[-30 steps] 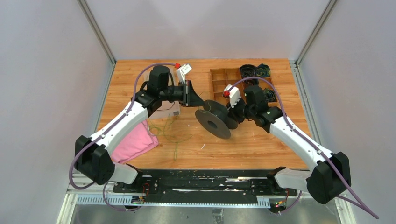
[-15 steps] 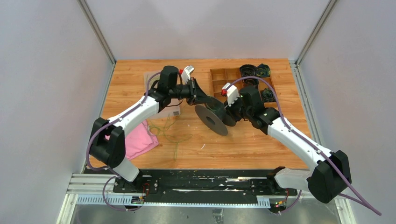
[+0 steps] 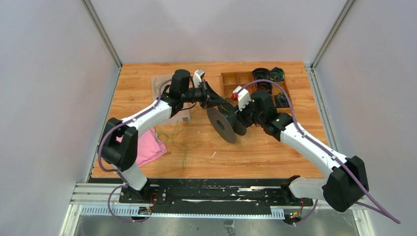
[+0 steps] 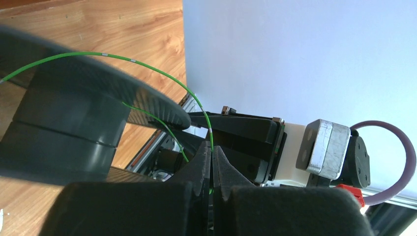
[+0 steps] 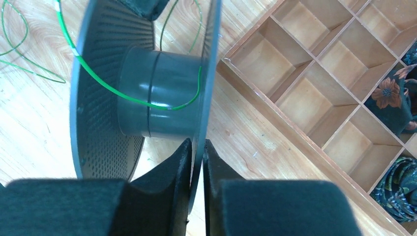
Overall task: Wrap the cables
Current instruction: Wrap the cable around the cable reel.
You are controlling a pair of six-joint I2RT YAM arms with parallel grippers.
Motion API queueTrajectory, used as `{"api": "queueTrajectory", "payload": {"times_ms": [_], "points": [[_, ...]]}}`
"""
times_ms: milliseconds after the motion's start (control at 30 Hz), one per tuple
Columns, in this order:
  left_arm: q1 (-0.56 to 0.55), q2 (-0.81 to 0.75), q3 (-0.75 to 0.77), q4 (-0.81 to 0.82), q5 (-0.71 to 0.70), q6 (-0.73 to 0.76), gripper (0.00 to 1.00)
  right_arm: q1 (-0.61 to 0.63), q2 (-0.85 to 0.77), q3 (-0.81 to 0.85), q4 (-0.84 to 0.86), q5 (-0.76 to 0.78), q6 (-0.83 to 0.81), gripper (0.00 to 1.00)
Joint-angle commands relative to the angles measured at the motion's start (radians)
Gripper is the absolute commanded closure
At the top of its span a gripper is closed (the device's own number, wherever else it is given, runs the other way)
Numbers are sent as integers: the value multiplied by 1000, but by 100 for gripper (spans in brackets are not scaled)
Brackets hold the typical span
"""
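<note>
1. Overhead cam, left to right: a pink cloth (image 3: 147, 150) sits at the left edge of the table (image 3: 275, 152). Next come loose loops of thin green cable (image 3: 183, 140) on the wood, then the black spool (image 3: 223, 127) tipped on edge between both arms. A wooden tray (image 3: 235, 81) is at the back right. From up here you can't tell what either tool is doing
2. The left wrist cam sorts that out. The left gripper (image 4: 211, 155) is clenched tight on the cable (image 4: 147, 66), and the strand arcs up and left from the fingers across the spool (image 4: 64, 123)
3. The right wrist cam shows the other grip. The right gripper (image 5: 196, 160) is pinching the thin rim of one flange, a finger on each side. It also shows a single strand of cable (image 5: 123, 96) lying round the grey hub of the spool (image 5: 162, 93)
4. Writing: there's a packet (image 3: 184, 117) with a white label under the left arm, too small to read
5. Other stuff: the right-hand compartments of the tray (image 5: 305, 83) hold dark floral bundles (image 5: 393, 98), close beside the spool. The left forearm crosses over the packet and hides most of it
</note>
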Motion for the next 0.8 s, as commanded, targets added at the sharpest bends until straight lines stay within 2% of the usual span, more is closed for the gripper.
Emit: {"api": "queueTrajectory", "payload": {"times_ms": [0,400,600,767], "points": [[-2,20,8,45,-9,-48,100,14,-13,19,42,-20,-7,84],[-1,32,-15,93,-3,-86,100,14,-25,-25,129,-60,-50,52],[0,30,-34,104,1,-102,100,14,-48,-79,229,-66,-47,51],[0,31,-55,138,12,-141,100,15,-99,-197,404,-86,-61,52]]}}
